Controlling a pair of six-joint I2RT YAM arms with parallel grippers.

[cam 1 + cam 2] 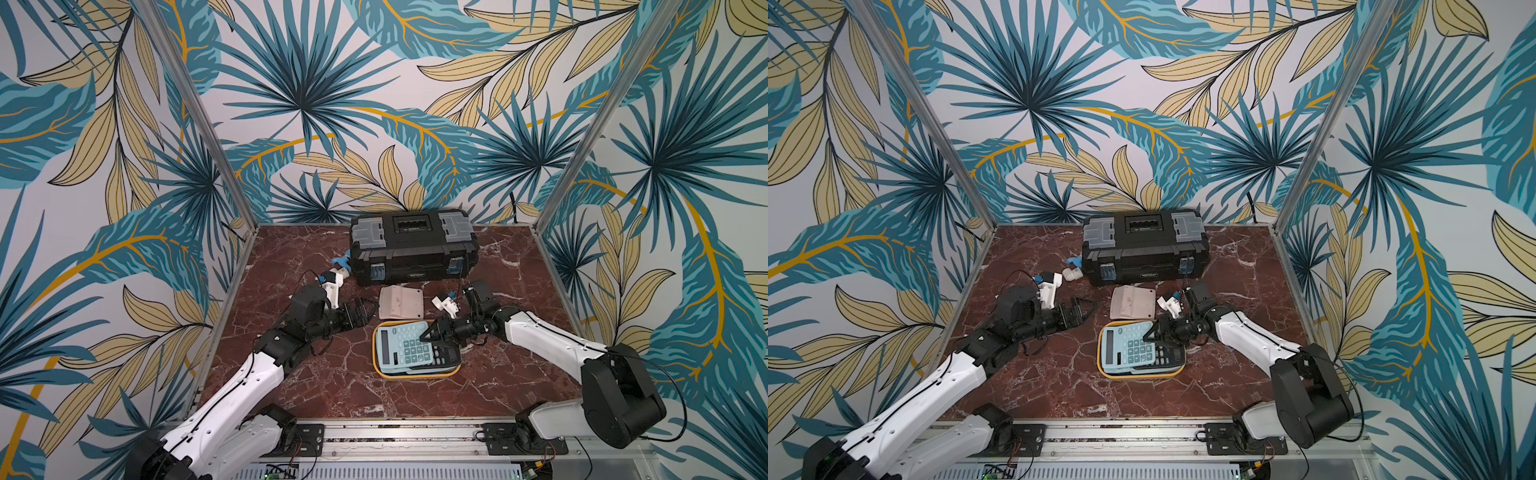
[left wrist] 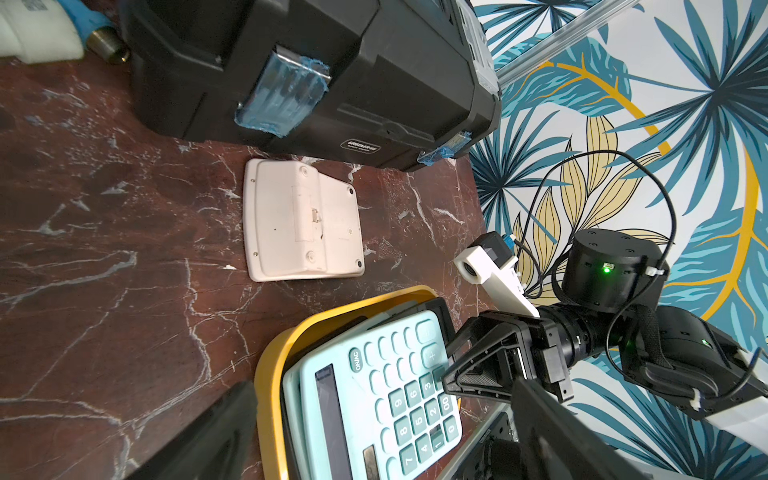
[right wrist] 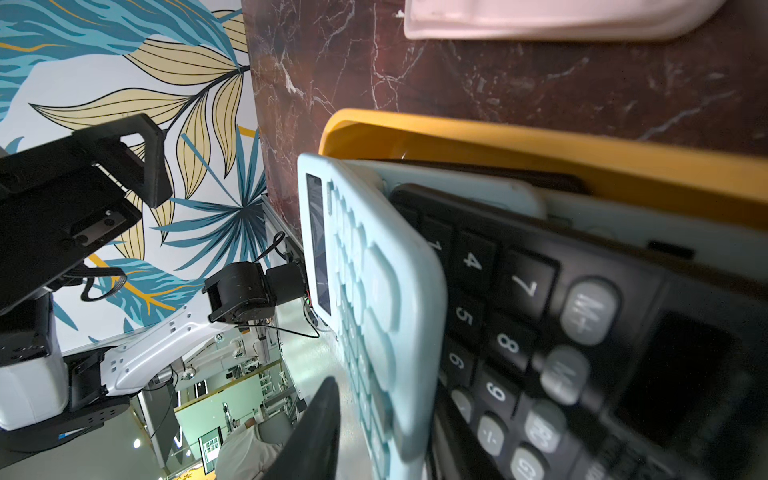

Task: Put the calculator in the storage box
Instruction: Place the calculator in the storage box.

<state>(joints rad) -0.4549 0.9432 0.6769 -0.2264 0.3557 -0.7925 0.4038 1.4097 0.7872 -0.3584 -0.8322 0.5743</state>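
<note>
Notably, the left wrist view shows the right gripper [image 2: 445, 361] parted at the blue calculator [image 2: 374, 399], unclear overhead.

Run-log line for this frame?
left pincer open, empty | right pincer open over blue calculator | storage box holds it | pink calculator outside

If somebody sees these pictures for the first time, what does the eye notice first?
First, the yellow storage box in the centre, with a light-blue calculator lying on top of a black calculator inside it, and the right gripper at their edge. Behind it a pale pink calculator lies face down, in front of the black toolbox.
</note>
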